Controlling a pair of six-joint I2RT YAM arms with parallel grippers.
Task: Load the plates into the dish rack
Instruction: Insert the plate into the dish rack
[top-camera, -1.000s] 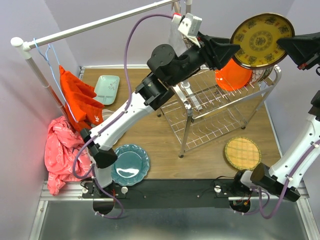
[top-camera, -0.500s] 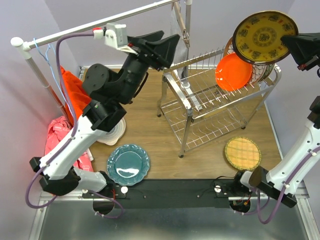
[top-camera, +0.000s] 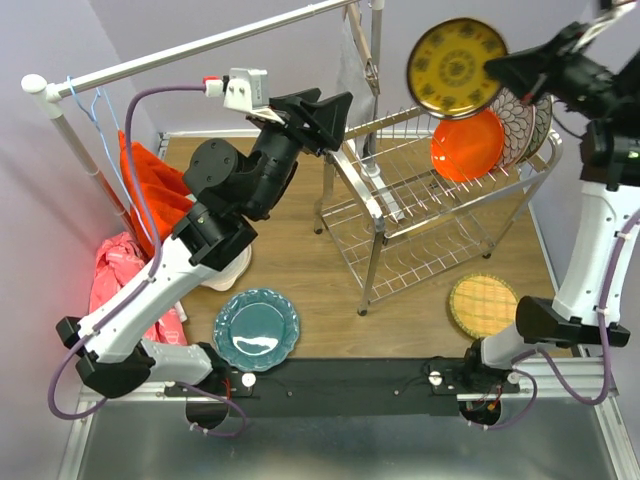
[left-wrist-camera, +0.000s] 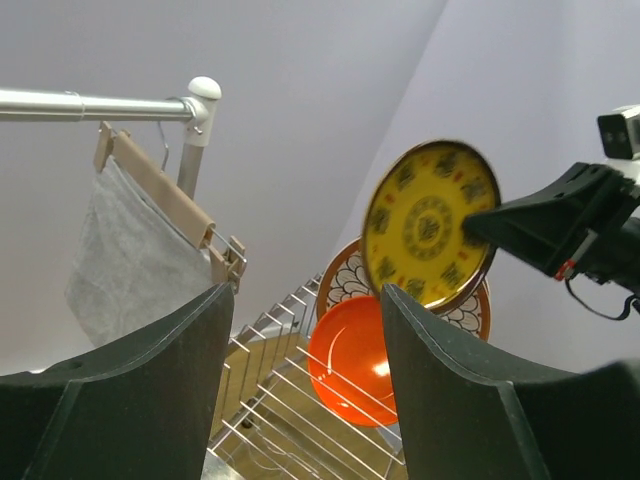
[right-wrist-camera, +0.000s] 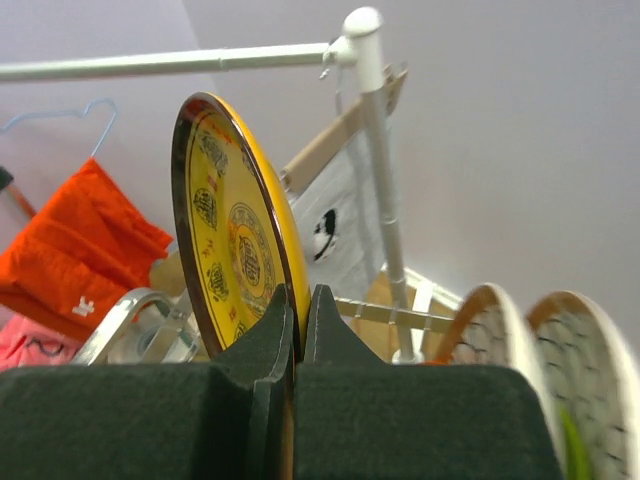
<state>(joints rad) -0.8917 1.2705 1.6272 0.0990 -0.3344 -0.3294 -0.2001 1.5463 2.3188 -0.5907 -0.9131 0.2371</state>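
Carried the dark-yellow patterned plate (top-camera: 457, 67) leftward from above the far right corner of the dish rack (top-camera: 420, 200) to above its back edge. Drew the left gripper (top-camera: 335, 105) back toward the clothes rail (top-camera: 200, 45), jaws wide apart with nothing between them. Showed the right gripper (top-camera: 497, 68) pinched tight on the plate's rim, plate on edge in the air, above the rack and touching none of it.

Judged the step in hand to be slotting this plate into the upper tier. Best done by keeping the plate upright, lining its lower rim with a free gap between prongs just in front of the orange plate (top-camera: 467, 143), then lowering slowly and letting go only once seated. Called for care with so narrow a pinch at the rim, since the plate could pivot. Called also for room beside the orange plate and the floral plates (top-camera: 520, 115) standing behind it.

Looked round, shallow and glossy: deep yellow face, dark ornamental medallions in a ring around a centre motif, thin dark-brown rim.

Left the teal scalloped plate (top-camera: 258, 328) and the yellow woven plate (top-camera: 484, 305) flat on the table, not yet loaded.
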